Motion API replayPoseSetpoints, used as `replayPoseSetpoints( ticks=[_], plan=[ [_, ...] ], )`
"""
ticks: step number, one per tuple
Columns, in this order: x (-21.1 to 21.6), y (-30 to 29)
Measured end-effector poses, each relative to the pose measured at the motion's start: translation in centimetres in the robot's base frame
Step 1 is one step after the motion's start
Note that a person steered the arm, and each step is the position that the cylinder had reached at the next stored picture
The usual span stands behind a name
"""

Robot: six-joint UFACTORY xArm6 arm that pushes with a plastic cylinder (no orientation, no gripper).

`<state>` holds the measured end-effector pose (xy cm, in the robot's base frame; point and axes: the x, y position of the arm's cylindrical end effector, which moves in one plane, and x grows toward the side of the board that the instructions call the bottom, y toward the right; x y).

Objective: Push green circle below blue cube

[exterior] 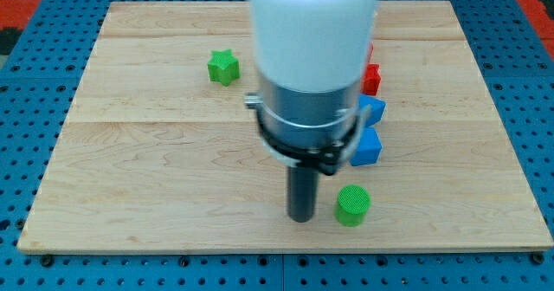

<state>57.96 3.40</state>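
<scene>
The tip (301, 219) rests on the wooden surface (130, 178), just left of the green circle (352, 205). The arm has no fingers. The green circle sits below the blue cube (369, 146).

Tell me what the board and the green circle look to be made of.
The board looks like pale, matte wood: grain lines and seams between planks show. The green circle looks like plastic, possibly 3D-printed, since its top shows fine ridges, though I can't be sure. My tip sits just to its left in the view.
</scene>
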Motion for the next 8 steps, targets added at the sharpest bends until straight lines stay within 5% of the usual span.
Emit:
replayPoseSetpoints(
  ticks=[2,7,8],
  plan=[
    [3.8,2.0],
    [-0.6,4.2],
    [-3.9,-5.5]
  ],
)
